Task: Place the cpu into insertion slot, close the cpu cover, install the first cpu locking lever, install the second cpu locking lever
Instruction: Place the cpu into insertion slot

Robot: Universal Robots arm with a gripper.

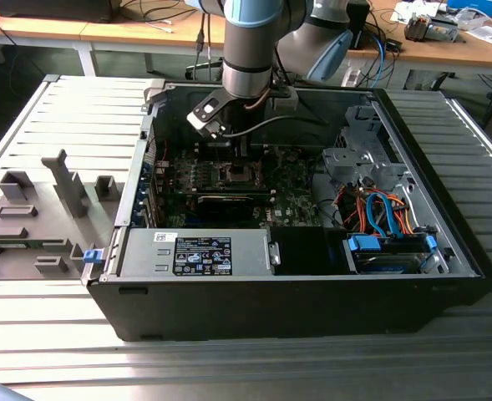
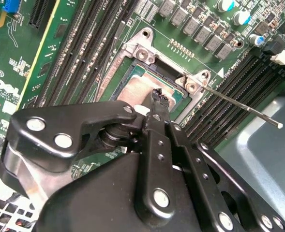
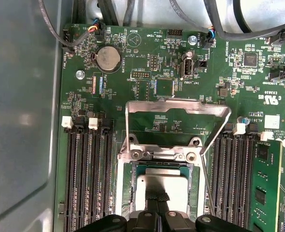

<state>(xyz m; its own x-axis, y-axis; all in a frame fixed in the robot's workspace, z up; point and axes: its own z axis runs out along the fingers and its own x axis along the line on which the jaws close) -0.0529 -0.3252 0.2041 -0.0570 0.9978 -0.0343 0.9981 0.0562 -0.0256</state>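
memory slots (image 3: 89, 174): long dark rows just beside the insertion slot.
insertion slot (image 3: 124, 186): and there's the cpu (image 3: 173, 186), lying inside it, silver top up.
end effector (image 3: 157, 198): fingers together, tips down on the cpu, right over the insertion slot.
cpu cover (image 3: 181, 107): swung up, open at the insertion slot's hinge edge.
locking lever (image 2: 240, 106): unlatched, angling away from the insertion slot.

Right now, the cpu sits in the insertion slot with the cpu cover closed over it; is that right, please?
Not quite: the cpu sits in the insertion slot, but the cpu cover stands open, raised clear of it, as the first wrist view shows.
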